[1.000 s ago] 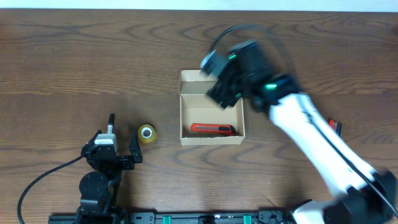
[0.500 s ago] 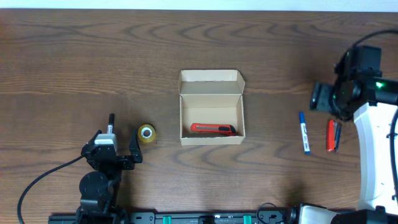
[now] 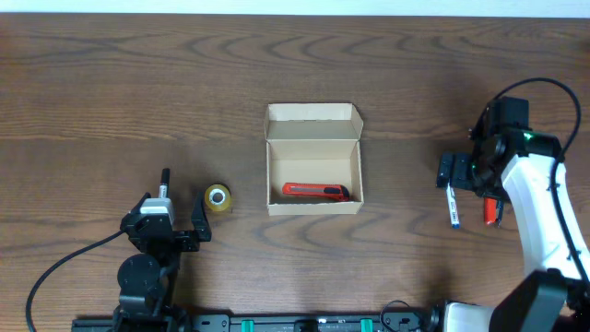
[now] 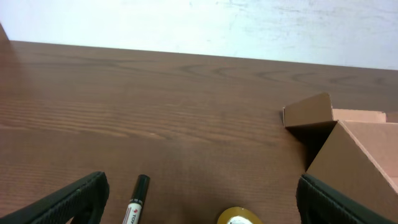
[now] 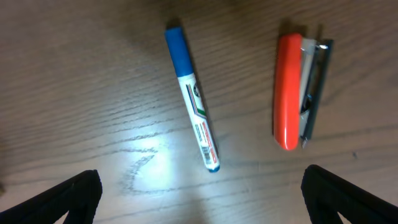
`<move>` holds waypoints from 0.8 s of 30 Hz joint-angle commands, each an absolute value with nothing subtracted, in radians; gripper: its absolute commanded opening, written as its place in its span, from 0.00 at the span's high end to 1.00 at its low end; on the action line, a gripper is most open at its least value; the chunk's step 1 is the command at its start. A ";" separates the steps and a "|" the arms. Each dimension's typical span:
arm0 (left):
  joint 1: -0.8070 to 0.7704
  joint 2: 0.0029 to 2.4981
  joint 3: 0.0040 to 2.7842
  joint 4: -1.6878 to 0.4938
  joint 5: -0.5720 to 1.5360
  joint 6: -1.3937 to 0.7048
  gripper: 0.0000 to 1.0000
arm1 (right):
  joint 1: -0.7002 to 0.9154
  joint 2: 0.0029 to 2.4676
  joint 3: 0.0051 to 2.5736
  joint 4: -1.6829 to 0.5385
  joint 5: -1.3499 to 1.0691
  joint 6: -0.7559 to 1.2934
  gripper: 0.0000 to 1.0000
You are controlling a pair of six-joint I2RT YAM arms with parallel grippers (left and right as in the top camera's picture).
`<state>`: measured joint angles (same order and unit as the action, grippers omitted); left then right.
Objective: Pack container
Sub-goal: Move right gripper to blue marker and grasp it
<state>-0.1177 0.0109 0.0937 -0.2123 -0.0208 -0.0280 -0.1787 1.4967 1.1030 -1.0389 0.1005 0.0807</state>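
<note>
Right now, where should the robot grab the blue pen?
Grab the blue pen around the middle of its white barrel, coming down from above. It lies flat on the table, long and thin, so pinching across its narrow width works. The red stapler lies apart.

Overhead straight down, left wrist low, level (container (image 3: 312, 124) shared), right wrist close, downward
</note>
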 commanded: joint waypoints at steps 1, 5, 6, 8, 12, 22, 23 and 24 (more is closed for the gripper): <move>-0.112 0.004 0.067 -0.224 -0.007 -0.022 0.05 | -0.208 1.584 1.099 -1.028 0.093 -0.002 0.01; -0.112 0.004 0.067 -0.224 -0.007 -0.022 0.05 | -0.222 1.696 1.099 -1.010 0.093 -0.025 0.02; -0.112 0.004 0.067 -0.224 -0.007 -0.022 0.05 | -0.222 1.724 1.099 -1.003 0.093 -0.025 0.02; -0.112 0.004 0.067 -0.224 -0.007 -0.022 0.05 | -0.221 1.762 1.099 -0.989 0.093 -0.025 0.02; -0.112 0.004 0.067 -0.224 -0.007 -0.022 0.05 | -0.221 1.823 1.099 -0.954 0.072 -0.029 0.03; -0.112 0.004 0.067 -0.224 -0.007 -0.022 0.05 | -0.221 1.903 1.098 -0.909 0.064 -0.039 0.11; -0.112 0.004 0.067 -0.224 -0.007 -0.022 0.04 | -0.221 1.905 1.098 -0.907 0.063 -0.039 0.17; -0.112 0.004 0.067 -0.224 -0.007 -0.022 0.05 | -0.221 1.908 1.098 -0.907 0.064 -0.039 0.25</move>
